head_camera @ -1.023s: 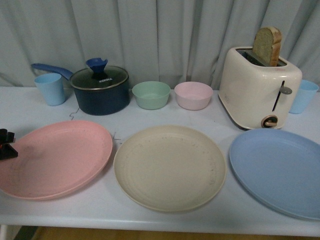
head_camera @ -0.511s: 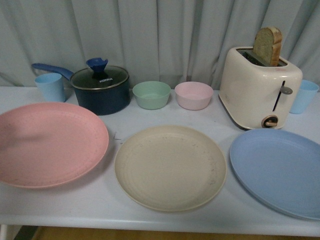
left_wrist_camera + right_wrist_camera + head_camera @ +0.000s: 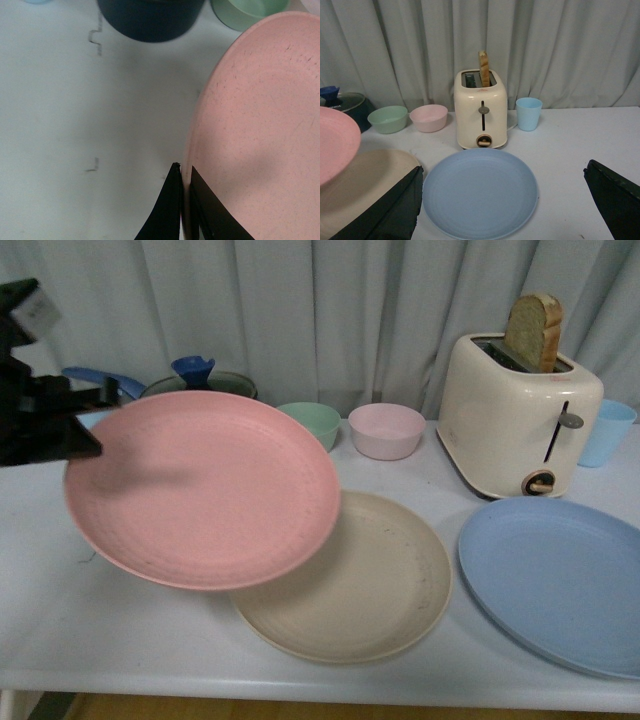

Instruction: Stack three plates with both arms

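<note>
The left pincer (image 3: 183, 172) is closed on the rim of the pink plate (image 3: 205, 485), held tilted in the air over the left part of the beige plate (image 3: 380, 590) by the front edge of the desk (image 3: 120, 640). I think such a thin edge grip may let it slip or land off-centre. The right pincer (image 3: 502, 172) hangs wide open, empty, near the blue plate (image 3: 555, 580) at the right end.

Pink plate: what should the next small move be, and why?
Probably shift the pink plate rightward until centred over the beige plate. The left fingers clamp its rim, it hangs above the table, and it overlaps only the beige plate's left part.
</note>
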Action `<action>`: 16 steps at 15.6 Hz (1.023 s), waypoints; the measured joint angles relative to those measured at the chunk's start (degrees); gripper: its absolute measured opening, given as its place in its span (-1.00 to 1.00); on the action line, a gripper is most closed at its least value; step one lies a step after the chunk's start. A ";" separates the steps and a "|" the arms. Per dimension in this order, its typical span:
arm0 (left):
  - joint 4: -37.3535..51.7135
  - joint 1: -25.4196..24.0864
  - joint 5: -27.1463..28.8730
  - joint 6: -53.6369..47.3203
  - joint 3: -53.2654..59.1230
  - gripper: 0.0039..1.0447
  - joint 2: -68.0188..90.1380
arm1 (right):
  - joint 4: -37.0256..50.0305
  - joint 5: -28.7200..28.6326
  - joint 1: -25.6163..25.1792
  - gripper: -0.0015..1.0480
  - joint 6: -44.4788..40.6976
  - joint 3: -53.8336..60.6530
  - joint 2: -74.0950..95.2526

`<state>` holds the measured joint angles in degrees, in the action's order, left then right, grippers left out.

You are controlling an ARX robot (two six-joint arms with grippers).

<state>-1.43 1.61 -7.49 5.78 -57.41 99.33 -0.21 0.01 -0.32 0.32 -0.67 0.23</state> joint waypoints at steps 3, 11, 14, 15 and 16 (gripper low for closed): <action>1.49 8.04 1.36 3.32 0.13 -0.96 2.25 | 0.00 0.00 0.00 0.87 0.00 0.00 0.00; 1.84 13.97 4.28 4.52 -3.78 -0.96 10.91 | 0.02 0.00 0.00 0.87 0.00 0.00 0.00; 2.82 14.58 3.91 4.31 -6.62 -0.96 14.14 | 0.00 0.00 0.00 0.87 0.00 0.00 0.00; 2.75 14.36 3.54 4.11 -7.78 -0.96 15.61 | 0.02 0.00 0.00 0.87 0.00 0.00 0.00; 2.51 14.08 3.37 3.63 -8.72 -0.96 16.76 | 0.00 0.00 0.00 0.87 0.00 0.00 0.00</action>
<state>1.08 15.68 -4.12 9.41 -66.13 116.09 -0.21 0.01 -0.32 0.32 -0.67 0.23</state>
